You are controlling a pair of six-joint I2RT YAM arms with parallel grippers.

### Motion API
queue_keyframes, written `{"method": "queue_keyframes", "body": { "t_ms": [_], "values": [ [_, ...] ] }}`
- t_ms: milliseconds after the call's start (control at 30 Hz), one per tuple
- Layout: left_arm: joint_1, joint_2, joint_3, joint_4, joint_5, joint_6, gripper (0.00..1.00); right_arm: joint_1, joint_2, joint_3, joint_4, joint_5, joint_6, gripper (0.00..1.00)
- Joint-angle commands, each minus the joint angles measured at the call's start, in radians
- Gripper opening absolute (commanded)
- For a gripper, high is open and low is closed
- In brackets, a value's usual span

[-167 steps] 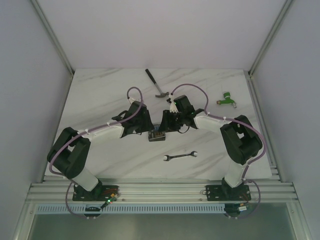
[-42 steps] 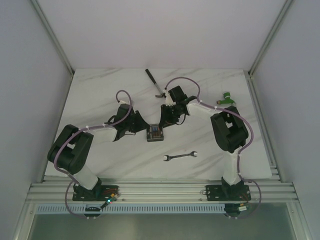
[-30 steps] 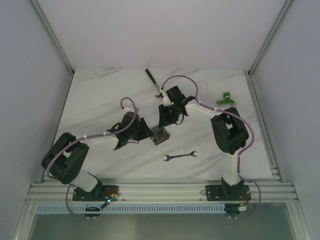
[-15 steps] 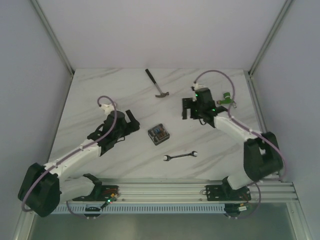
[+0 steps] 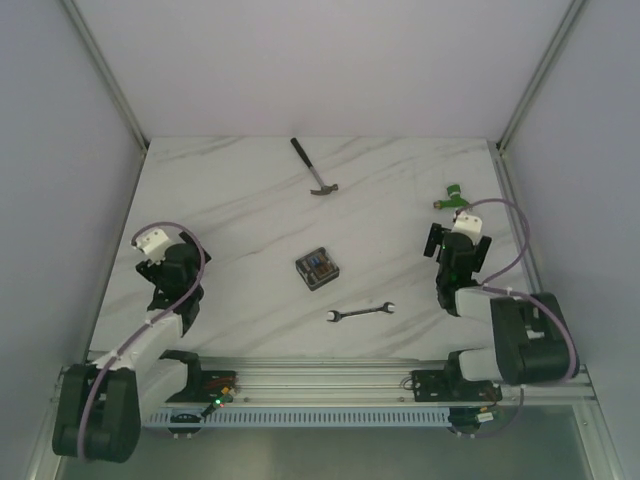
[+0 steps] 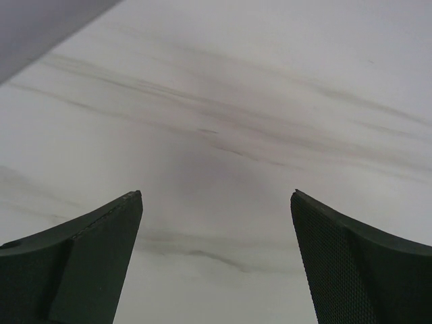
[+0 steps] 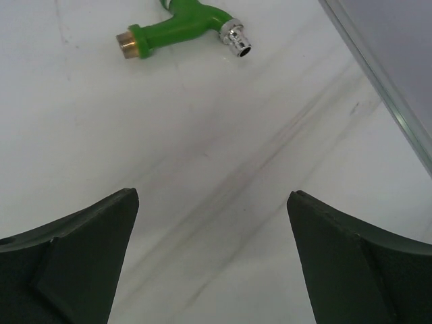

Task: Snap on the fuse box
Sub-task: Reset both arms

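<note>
sitting alone near the middle of the white marble table [image 5: 230, 200], the fuse box [image 5: 317, 269] is a small black square turned a little askew, with specks of orange and blue showing on its top face. neither arm touches it. whether a cover is on it is too small to tell from the top view.

the left hand [image 6: 216, 196] is over the left side of the table, well apart from the box. its two dark fingers [image 6: 88, 256] stand wide apart, with only bare veined marble between them. the right hand [image 7: 212, 192] is over the right side, its fingers equally spread and holding nothing. just beyond it lies a green tap [image 7: 182, 27] with a brass end and a chrome spout, close to the table's right edge.

a wrench [image 5: 361, 313] lies flat on the table between the box and the near edge, a little to the right. a hammer [image 5: 314, 168] rests on the far part of the table.
</note>
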Motion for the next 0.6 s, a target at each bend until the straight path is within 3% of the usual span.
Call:
{"method": "queue_keyframes", "body": {
  "t_ms": [0, 100, 167, 300, 400, 467, 567],
  "values": [
    [0.081, 0.050, -0.053, 0.341, 0.026, 0.177, 1.00, -0.025, 0.097, -0.075, 0.471, 0.015, -0.072, 1.00],
    [0.103, 0.157, -0.101, 0.530, 0.069, 0.252, 1.00, -0.057, 0.171, -0.123, 0.646, -0.075, -0.074, 1.00],
    [0.106, 0.243, -0.096, 0.615, 0.093, 0.287, 1.00, -0.092, 0.203, -0.129, 0.664, -0.157, -0.069, 1.00],
    [0.108, 0.379, -0.033, 0.698, 0.217, 0.380, 1.00, -0.111, 0.206, -0.109, 0.622, -0.244, -0.077, 1.00],
    [0.110, 0.505, -0.073, 0.923, 0.334, 0.454, 1.00, -0.118, 0.205, -0.105, 0.612, -0.259, -0.074, 1.00],
    [0.107, 0.585, -0.058, 0.988, 0.460, 0.518, 1.00, -0.120, 0.204, -0.105, 0.613, -0.261, -0.074, 1.00],
    [0.103, 0.585, -0.063, 0.984, 0.469, 0.524, 1.00, -0.120, 0.205, -0.105, 0.614, -0.260, -0.074, 1.00]
  ]
}}
